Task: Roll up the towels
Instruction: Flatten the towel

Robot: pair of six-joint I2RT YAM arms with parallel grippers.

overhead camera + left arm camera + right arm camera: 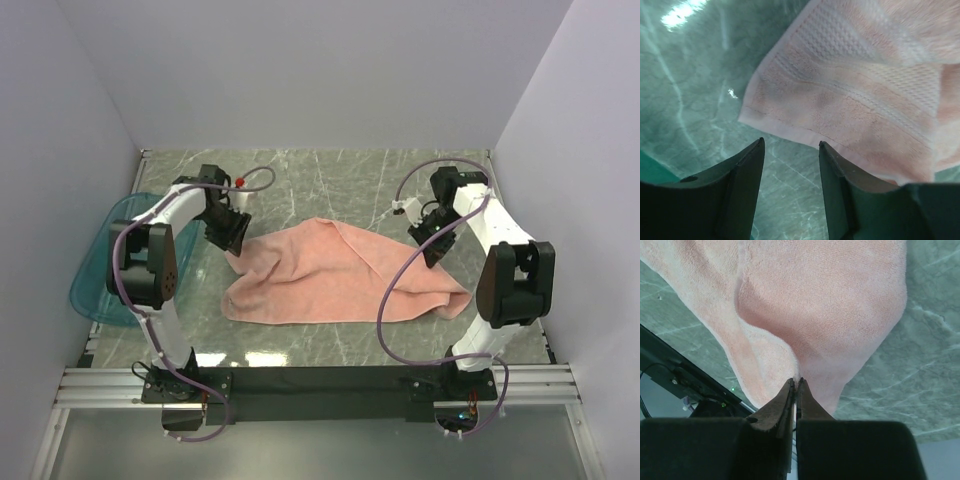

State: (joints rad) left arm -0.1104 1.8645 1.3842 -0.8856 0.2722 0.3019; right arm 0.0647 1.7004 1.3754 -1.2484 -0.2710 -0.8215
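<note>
The right pincer [796, 384] grips a fold of the towel [825, 295], probably to pull it flat. The left pincer [791, 144] stands wide at the towel's corner, ready to grasp.

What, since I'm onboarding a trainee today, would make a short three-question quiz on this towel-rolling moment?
1. True or false: the left claw is shut on the towel.
2. Pick one: what does the right claw hold? A nothing; B a fold of the towel; C a bottle.
3. Fill the gap: the teal tray lies on the robot's ____ side.

Key:
1. False. Its fingers stand apart, with the towel's corner just beyond them.
2. B.
3. Left.
</note>
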